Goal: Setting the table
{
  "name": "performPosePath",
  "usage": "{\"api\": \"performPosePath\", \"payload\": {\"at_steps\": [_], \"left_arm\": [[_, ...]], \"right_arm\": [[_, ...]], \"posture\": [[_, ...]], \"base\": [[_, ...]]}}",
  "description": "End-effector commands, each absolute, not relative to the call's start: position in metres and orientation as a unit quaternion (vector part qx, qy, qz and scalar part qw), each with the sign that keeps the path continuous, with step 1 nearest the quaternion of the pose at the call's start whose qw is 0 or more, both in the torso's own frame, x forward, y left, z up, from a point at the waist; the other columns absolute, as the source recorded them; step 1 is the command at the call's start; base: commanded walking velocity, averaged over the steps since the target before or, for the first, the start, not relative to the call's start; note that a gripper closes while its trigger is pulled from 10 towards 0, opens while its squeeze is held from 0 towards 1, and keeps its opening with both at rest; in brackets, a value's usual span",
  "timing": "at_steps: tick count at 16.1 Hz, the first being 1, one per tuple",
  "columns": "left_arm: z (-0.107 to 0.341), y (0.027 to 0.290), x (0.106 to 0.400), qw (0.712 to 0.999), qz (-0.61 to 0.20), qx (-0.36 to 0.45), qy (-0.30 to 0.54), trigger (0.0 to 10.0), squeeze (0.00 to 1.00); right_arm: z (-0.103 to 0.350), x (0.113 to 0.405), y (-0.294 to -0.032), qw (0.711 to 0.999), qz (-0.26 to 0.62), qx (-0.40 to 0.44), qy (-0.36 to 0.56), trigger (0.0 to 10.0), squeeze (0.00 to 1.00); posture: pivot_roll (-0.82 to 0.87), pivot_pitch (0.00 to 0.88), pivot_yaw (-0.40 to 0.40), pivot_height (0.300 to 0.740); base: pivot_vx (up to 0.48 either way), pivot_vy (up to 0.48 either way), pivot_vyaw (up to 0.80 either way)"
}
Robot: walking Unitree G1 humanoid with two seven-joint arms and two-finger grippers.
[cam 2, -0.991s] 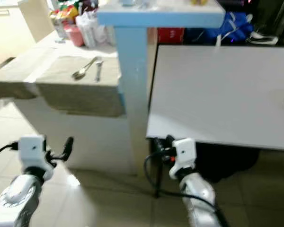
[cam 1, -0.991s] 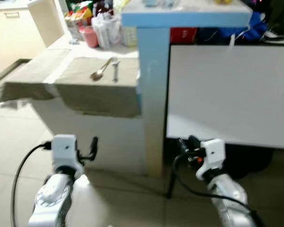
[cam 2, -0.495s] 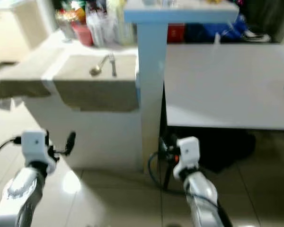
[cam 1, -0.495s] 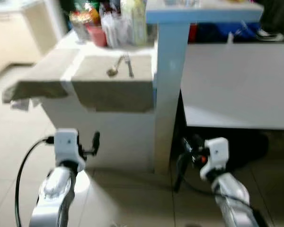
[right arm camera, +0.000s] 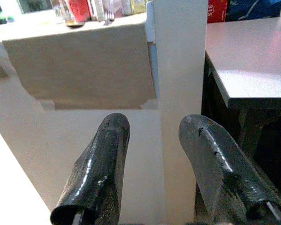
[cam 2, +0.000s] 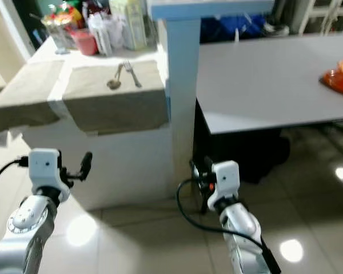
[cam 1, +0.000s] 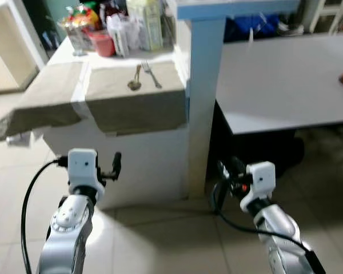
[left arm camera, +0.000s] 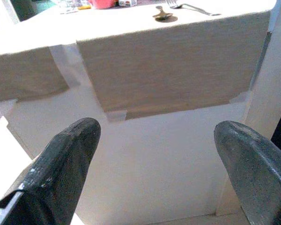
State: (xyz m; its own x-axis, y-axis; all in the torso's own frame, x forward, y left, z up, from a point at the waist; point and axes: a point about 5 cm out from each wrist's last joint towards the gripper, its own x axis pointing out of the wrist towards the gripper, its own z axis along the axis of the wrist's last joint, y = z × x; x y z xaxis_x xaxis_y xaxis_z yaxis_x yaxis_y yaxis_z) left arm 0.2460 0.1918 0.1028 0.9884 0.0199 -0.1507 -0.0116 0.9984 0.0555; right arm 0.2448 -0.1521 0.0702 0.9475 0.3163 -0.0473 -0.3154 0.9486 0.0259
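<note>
A spoon point(cam 1: 135, 80) and a fork point(cam 1: 151, 74) lie side by side on a beige placemat point(cam 1: 137, 105) that hangs over the front of a white counter point(cam 1: 143, 165). Both also appear far off in the left wrist view, spoon point(left arm camera: 163, 14) and fork point(left arm camera: 189, 6). My left gripper point(cam 1: 115, 165) is held low in front of the counter, open and empty point(left arm camera: 154, 136). My right gripper point(cam 1: 226, 171) is low beside the pale blue pillar point(cam 1: 201, 85), open with a narrower gap and nothing in it point(right arm camera: 154, 125). An orange dish point(cam 2: 340, 74) sits on the grey table point(cam 2: 263, 74).
A second beige placemat point(cam 1: 43, 103) covers the counter's left part. Packets, a red cup and cartons point(cam 1: 111, 31) crowd the counter's back. The blue pillar carries a high shelf point(cam 1: 234, 7). Dark space lies under the grey table; tiled floor point(cam 1: 160, 240) is below my arms.
The whole picture has shifted as the camera moved; the orange dish has come into view at the right. Both arms keep the same low pose, grippers unchanged.
</note>
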Motion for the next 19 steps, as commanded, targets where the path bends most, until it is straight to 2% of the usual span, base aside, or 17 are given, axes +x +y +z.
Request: {"api": "performPosePath", "payload": {"at_steps": [1, 3, 10, 12, 13, 15, 17, 19], "left_arm": [[0.105, 0.192, 0.248, 0.997, 0.013, 0.029, 0.071, 10.0, 0.00], [0.108, 0.194, 0.253, 0.997, 0.019, 0.037, 0.064, 10.0, 0.00], [0.122, 0.193, 0.260, 0.998, 0.017, 0.043, 0.036, 10.0, 0.00], [0.126, 0.191, 0.261, 0.998, 0.007, 0.062, 0.025, 10.0, 0.00], [0.131, 0.188, 0.262, 0.997, -0.003, 0.069, 0.014, 10.0, 0.00], [0.138, 0.185, 0.265, 0.997, -0.014, 0.080, -0.001, 10.0, 0.00], [0.150, 0.183, 0.272, 0.997, -0.021, 0.072, -0.014, 10.0, 0.00], [0.163, 0.185, 0.280, 0.997, -0.023, 0.072, -0.032, 10.0, 0.00]], "right_arm": [[0.072, 0.247, -0.154, 0.987, 0.157, 0.007, 0.028, 10.0, 0.00], [0.073, 0.248, -0.152, 0.987, 0.159, 0.007, 0.026, 10.0, 0.00], [0.073, 0.250, -0.148, 0.987, 0.161, 0.007, 0.023, 10.0, 0.00], [0.079, 0.252, -0.150, 0.989, 0.150, -0.004, -0.002, 10.0, 0.00], [0.098, 0.258, -0.155, 0.989, 0.135, -0.033, -0.056, 10.0, 0.00], [0.124, 0.264, -0.159, 0.986, 0.111, -0.054, -0.110, 10.0, 0.00], [0.147, 0.274, -0.166, 0.987, 0.061, -0.039, -0.142, 10.0, 0.00], [0.145, 0.275, -0.166, 0.988, 0.049, -0.036, -0.140, 10.0, 0.00]], "posture": [[-0.16, 0.000, 0.104, 0.740], [-0.16, 0.000, 0.105, 0.740], [-0.15, 0.000, 0.108, 0.740], [-0.15, 0.000, 0.108, 0.740], [-0.15, 0.000, 0.111, 0.740], [-0.15, 0.000, 0.113, 0.740], [-0.16, 0.000, 0.117, 0.740], [-0.15, 0.000, 0.118, 0.740]], "base": [[0.405, 0.255, 0.00], [0.409, 0.251, 0.00], [0.441, 0.000, 0.00], [0.442, 0.000, 0.00], [0.446, 0.000, 0.00], [0.000, 0.000, 0.00], [0.000, 0.000, 0.00], [0.000, 0.000, 0.00]]}}
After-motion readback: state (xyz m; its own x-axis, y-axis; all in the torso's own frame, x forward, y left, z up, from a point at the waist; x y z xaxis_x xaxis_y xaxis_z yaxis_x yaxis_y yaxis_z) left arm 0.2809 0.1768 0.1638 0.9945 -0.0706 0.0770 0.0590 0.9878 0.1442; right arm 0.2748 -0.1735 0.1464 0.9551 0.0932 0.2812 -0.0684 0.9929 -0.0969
